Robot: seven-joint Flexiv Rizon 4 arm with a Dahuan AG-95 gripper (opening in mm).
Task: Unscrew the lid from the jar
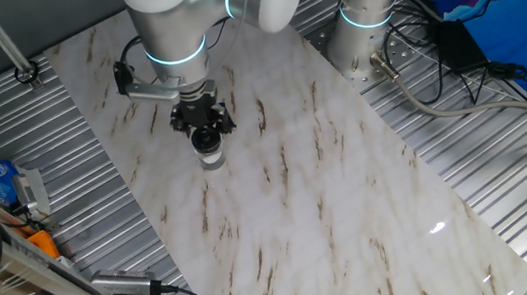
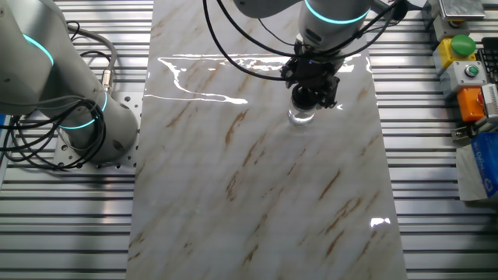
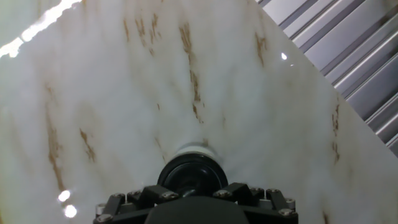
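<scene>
Table: a white marble-patterned slab with brown veining, laid over ribbed metal decking; it carries the jar and nothing else near it.

My arm: silver-grey links with glowing teal rings, reaching down over the far half of the slab. A second grey arm base stands off the slab's edge, cables coiled beside it.

My gripper: black, pointed straight down, sitting right over the jar. In the other fixed view it leaves the jar's black lid in sight. Whether my jaws are pressed onto the cap or only standing close around it, I cannot tell; the fingertips are hidden in every view.

Jar: small, short, whitish translucent body, upright on the slab directly beneath my gripper; its clear base shows just below my fingers.

Lid: round, black, slightly glossy, seated on the jar, seen in the hand view just ahead of my gripper housing, with the jar's pale rim showing behind it.
</scene>
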